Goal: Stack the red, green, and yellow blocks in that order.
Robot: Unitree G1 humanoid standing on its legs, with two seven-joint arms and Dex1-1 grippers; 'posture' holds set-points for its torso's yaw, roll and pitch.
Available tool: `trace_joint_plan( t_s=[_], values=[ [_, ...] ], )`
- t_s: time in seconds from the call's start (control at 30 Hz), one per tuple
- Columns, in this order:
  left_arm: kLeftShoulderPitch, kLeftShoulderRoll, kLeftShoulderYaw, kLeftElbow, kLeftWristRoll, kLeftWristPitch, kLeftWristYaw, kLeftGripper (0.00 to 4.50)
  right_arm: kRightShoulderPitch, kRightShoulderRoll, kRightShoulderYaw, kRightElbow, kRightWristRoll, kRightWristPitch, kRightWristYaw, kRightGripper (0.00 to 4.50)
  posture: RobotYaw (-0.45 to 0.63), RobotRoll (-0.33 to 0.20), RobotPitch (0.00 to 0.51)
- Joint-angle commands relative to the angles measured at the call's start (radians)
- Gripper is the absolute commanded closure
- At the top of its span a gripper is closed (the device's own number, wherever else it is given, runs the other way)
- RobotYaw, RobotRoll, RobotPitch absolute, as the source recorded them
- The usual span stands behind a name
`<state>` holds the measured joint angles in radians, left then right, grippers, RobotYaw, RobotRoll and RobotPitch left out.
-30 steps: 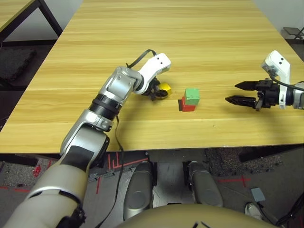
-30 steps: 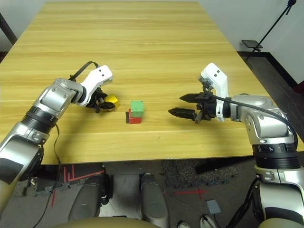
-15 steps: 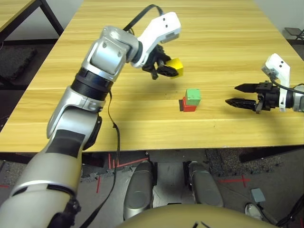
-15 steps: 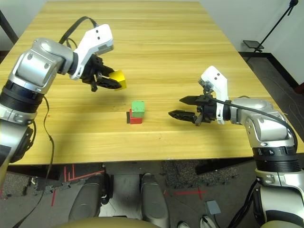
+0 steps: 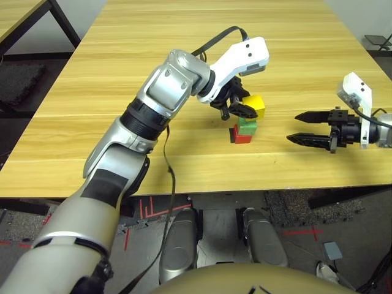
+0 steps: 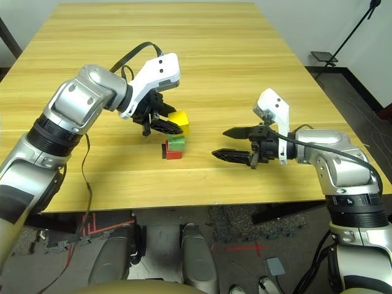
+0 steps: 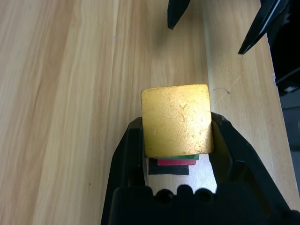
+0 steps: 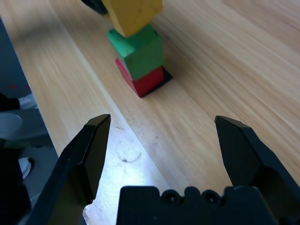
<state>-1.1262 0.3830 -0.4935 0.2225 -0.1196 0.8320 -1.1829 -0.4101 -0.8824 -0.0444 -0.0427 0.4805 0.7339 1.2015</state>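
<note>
Left gripper (image 5: 244,110) clamps yellow block (image 5: 255,105) just above green block (image 5: 247,126), red block (image 5: 241,137)

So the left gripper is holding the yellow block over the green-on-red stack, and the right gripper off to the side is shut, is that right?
Not quite. The right gripper is open, its fingers spread wide, as the right wrist view shows. The rest holds: the left gripper holds the yellow block over the green block on the red block.
</note>
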Motion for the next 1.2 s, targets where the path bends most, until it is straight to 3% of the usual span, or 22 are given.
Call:
trace_joint_plan(
  t_s=[0.03,0.67,0.93,1.07,1.2],
  values=[
    [0.012,0.001,-0.019,0.011,0.013,-0.023,-0.009,2.57,0.016,-0.017,-0.013,-0.021,0.018,0.012,0.0,0.0,0.02,-0.039,0.097],
    [0.004,-0.031,-0.055,0.062,0.053,-0.088,-0.043,2.57,0.043,-0.023,-0.034,-0.048,0.037,0.046,-0.033,0.0,-0.01,-0.04,0.103],
    [0.02,-0.025,-0.046,0.063,0.065,-0.097,-0.035,0.03,0.043,-0.032,-0.037,-0.046,0.038,0.051,-0.03,0.0,0.0,-0.052,0.097],
    [0.015,0.006,-0.007,0.004,0.057,-0.066,-0.022,0.03,0.03,-0.043,-0.04,-0.034,0.04,0.048,-0.015,0.0,0.02,-0.065,0.085],
    [0.048,0.059,0.142,-0.191,-0.05,0.135,0.016,0.03,0.02,-0.078,-0.064,-0.005,0.062,0.047,0.024,0.0,0.04,-0.078,0.075]
  ],
)
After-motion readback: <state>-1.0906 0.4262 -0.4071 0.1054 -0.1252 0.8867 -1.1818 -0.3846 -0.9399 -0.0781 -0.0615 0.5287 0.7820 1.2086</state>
